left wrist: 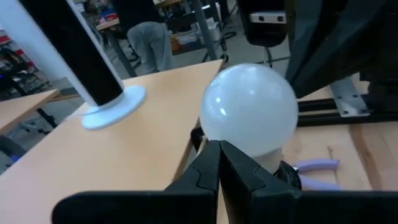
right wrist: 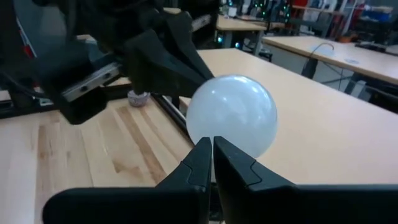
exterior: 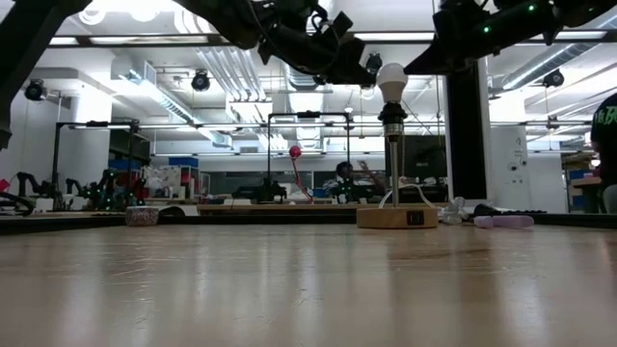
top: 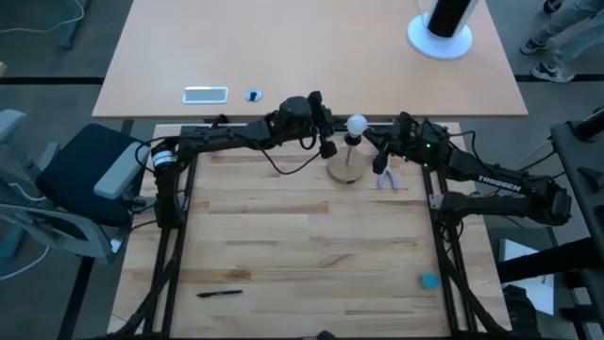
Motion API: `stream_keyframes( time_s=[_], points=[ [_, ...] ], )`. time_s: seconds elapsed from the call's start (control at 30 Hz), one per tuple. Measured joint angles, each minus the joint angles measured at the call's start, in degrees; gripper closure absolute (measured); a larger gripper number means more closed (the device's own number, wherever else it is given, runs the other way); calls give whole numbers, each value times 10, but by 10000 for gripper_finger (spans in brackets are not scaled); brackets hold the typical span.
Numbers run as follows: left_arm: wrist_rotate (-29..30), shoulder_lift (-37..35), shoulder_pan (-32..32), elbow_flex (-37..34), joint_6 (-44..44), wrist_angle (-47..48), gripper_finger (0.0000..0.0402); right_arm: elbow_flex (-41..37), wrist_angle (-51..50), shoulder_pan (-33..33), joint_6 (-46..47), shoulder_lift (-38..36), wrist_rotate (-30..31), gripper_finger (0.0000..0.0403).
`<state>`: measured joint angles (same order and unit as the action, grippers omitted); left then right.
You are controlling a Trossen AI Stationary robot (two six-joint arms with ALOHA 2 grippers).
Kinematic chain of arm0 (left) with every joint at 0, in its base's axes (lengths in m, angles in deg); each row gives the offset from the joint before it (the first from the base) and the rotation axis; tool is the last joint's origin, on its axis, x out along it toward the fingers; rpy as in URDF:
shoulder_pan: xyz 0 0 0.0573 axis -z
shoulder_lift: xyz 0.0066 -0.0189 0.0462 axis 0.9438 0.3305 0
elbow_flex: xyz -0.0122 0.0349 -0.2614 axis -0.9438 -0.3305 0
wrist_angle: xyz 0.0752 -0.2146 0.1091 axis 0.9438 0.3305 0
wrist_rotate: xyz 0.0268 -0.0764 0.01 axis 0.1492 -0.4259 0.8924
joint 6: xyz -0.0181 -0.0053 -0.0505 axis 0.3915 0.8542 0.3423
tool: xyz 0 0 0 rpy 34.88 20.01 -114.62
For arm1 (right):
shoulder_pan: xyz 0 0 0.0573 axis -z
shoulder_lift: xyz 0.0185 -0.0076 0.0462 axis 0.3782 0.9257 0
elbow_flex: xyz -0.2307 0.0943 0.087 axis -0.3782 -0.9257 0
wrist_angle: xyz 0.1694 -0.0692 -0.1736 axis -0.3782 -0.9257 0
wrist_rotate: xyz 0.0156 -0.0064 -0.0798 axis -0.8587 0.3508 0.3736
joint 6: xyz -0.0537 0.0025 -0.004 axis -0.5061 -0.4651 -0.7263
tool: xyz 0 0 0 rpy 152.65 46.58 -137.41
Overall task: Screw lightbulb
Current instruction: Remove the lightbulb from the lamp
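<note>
Lightbulb: the white frosted lightbulb (top: pixel 356 124) sits upright at the top of a thin metal post (exterior: pixel 393 164), well above the table, near the far edge of the wooden work table and about midway between the two arms. In the low view it shows as a pale globe (exterior: pixel 391 81) over a narrower dark neck.
Base: the post rises from a round wooden disc (top: pixel 346 170) that rests flat on the wooden table (top: pixel 302 255).
Left gripper: the left gripper (top: pixel 326 142) is just left of the bulb, at bulb height; in its wrist view the two dark fingers (left wrist: pixel 208 171) are pressed together, tips right at the lower side of the bulb (left wrist: pixel 249 111), not around it.
Right gripper: the right gripper (top: pixel 382 151) is just right of the bulb; its fingers (right wrist: pixel 202 165) are also closed together, tips at the globe's lower edge (right wrist: pixel 231 115).
Elsewhere: a purple-handled tool (top: pixel 385 178) lies just right of the disc. A black pen (top: pixel 219 293) lies at the near left, a small blue cap (top: pixel 429 280) at the near right. On the far tan table (top: pixel 311 57) stands a black cylinder on a white base (top: pixel 442 26).
</note>
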<state>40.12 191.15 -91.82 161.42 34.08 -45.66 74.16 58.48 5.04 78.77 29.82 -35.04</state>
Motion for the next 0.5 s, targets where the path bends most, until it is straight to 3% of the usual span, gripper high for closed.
stream_keyframes(
  time_s=[0.23,0.4,0.5],
  points=[
    [-39,-2,-2,0,0,13,401,0,11,2,-5,12,15,390],
    [-73,-13,2,0,6,30,401,0,-9,3,-15,0,62,390],
    [-65,-22,3,0,12,43,401,0,-20,3,-18,-6,67,390]
  ],
)
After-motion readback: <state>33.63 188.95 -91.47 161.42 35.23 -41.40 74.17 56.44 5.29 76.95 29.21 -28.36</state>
